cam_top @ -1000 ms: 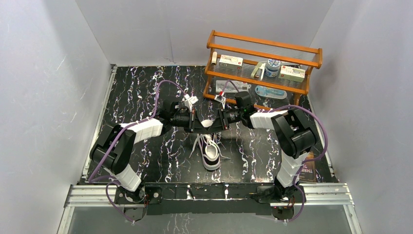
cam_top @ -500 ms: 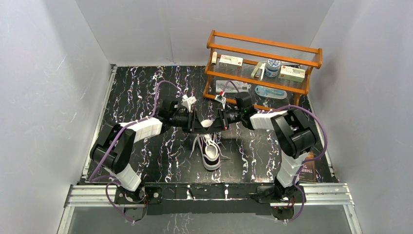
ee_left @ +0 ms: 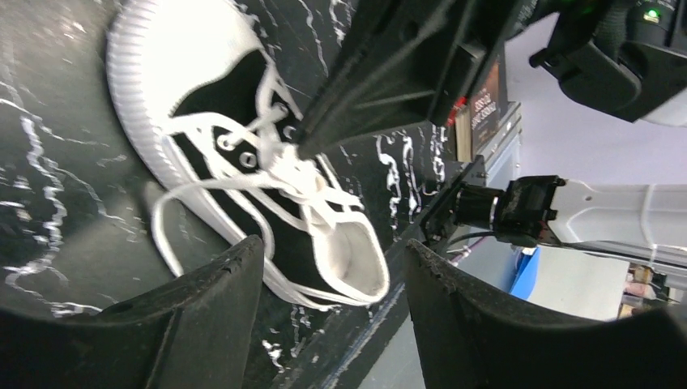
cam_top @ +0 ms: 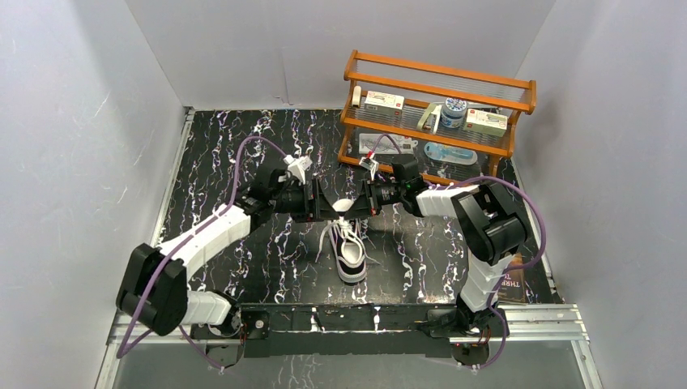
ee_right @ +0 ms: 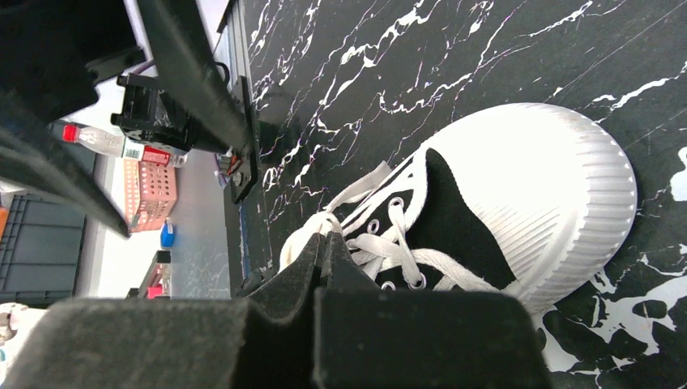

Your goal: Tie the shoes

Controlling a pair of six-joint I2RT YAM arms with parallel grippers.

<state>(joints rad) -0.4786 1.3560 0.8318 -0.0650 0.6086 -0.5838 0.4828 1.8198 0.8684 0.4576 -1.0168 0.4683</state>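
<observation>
One small black sneaker [cam_top: 352, 258] with a white toe cap lies mid-table, its white laces [ee_left: 243, 182] loose and crossing over the tongue. My left gripper [cam_top: 326, 208] hovers over the shoe's far end with its jaws apart; the left wrist view shows the gripper [ee_left: 332, 247] with nothing between its fingers, and the shoe [ee_left: 243, 89] below. From the right, my right gripper [cam_top: 360, 204] meets it, shut. Its fingers [ee_left: 381, 89] end in the knot of laces. Its own view shows the gripper [ee_right: 324, 240] pinched tight above the eyelets of the shoe [ee_right: 462, 219].
A wooden rack [cam_top: 437, 105] with boxes and a jar stands at the back right, close behind the right arm. A book [cam_top: 510, 285] lies at the front right corner. A metal rail [cam_top: 348, 320] runs along the near edge. White walls enclose the table.
The left gripper has opened and risen a little, its elbow swinging out. The right gripper closed at the laces and has stayed put.
</observation>
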